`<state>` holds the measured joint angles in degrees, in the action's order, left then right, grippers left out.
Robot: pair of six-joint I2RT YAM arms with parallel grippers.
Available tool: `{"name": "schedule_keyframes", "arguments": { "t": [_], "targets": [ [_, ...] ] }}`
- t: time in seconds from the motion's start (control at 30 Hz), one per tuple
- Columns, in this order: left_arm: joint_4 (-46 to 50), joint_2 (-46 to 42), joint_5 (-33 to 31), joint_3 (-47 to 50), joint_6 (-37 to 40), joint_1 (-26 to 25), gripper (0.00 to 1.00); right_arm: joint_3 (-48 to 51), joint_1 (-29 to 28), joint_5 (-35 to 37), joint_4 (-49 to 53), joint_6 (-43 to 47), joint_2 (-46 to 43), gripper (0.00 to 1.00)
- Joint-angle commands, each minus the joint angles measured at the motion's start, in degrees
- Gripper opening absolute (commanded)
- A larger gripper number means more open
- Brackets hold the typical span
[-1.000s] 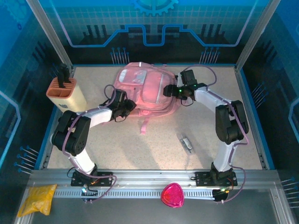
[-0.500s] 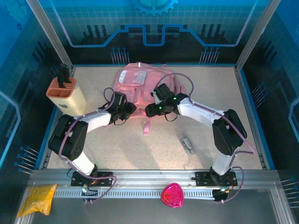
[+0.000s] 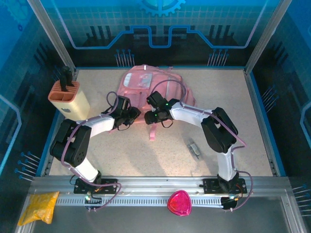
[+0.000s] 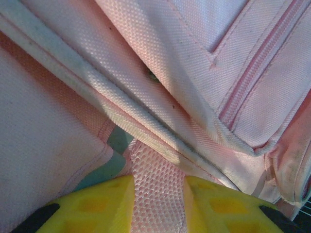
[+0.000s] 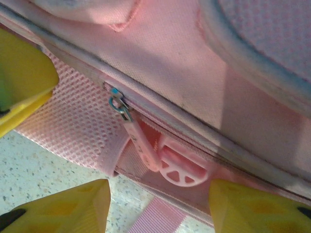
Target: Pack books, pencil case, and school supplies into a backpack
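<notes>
Inward reach left fingers (image 4: 97, 204), pinching the backpack (image 3: 146, 85), and right fingers (image 5: 63, 204), spread.

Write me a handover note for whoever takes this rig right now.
Left tool: shut on mesh of the backpack at its near edge.
Right tool: open, jaws either side of the zip pull.
Grey-white supply piece: loose on the table, near-right of the backpack.
Done: backpack pinned; contents cannot be told.
To do: work the zip, pack the piece.

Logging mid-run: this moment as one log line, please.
left gripper: shut on backpack mesh; right gripper: open around zip pull; school supplies: on table
</notes>
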<state>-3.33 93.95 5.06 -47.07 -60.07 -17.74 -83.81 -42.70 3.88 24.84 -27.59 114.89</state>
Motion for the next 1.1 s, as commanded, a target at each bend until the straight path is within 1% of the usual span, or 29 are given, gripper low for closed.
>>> {"name": "schedule_keyframes", "arguments": {
  "t": [0.0, 0.13, 0.23, 0.33, 0.43, 0.63, 0.7, 0.83, 0.97, 1.07],
  "targets": [
    [1.2, 1.6, 0.5, 0.7, -0.4, 0.7, 0.33, -1.8, 0.4, -2.8, -3.4, -1.1, 2.0, 0.55],
    [1.2, 1.5, 0.2, 1.0, -0.4, 0.7, 0.33, -1.9, 0.4, -3.2, -5.3, -1.5, 3.7, 0.52],
    [1.2, 1.3, 0.2, 1.1, -0.4, 0.7, 0.33, -2.3, 0.7, -2.7, -6.2, -0.8, 4.7, 0.52],
    [1.2, 1.5, 0.5, 0.9, -0.4, 0.7, 0.33, -2.3, 0.7, -4.0, -8.7, 0.0, 5.3, 0.52],
    [1.4, 1.7, 0.1, 0.8, -0.4, 0.7, 0.33, -3.0, 0.7, -6.0, -9.2, 0.3, 5.6, 0.47],
    [1.0, 2.0, 0.2, 1.1, -0.7, 0.7, 0.33, -2.0, 0.3, -6.9, -11.4, 1.4, 5.1, 0.38],
    [0.8, 2.3, 0.2, 1.1, -0.8, 0.6, 0.33, -1.6, 0.4, -7.8, -12.5, 2.2, 5.3, 0.33],
    [0.7, 2.6, 0.4, 0.9, -0.8, 0.6, 0.33, -1.5, 1.0, -9.1, -12.6, 2.3, 6.0, 0.29],
    [0.7, 2.5, 0.5, 0.7, -0.7, 0.6, 0.33, -1.5, 1.0, -6.3, -11.8, 3.1, 6.3, 0.28],
    [0.7, 2.5, 0.5, 0.7, -0.8, 0.6, 0.33, -2.1, 1.0, -5.7, -10.9, 3.3, 6.9, 0.24]
  ]
}}
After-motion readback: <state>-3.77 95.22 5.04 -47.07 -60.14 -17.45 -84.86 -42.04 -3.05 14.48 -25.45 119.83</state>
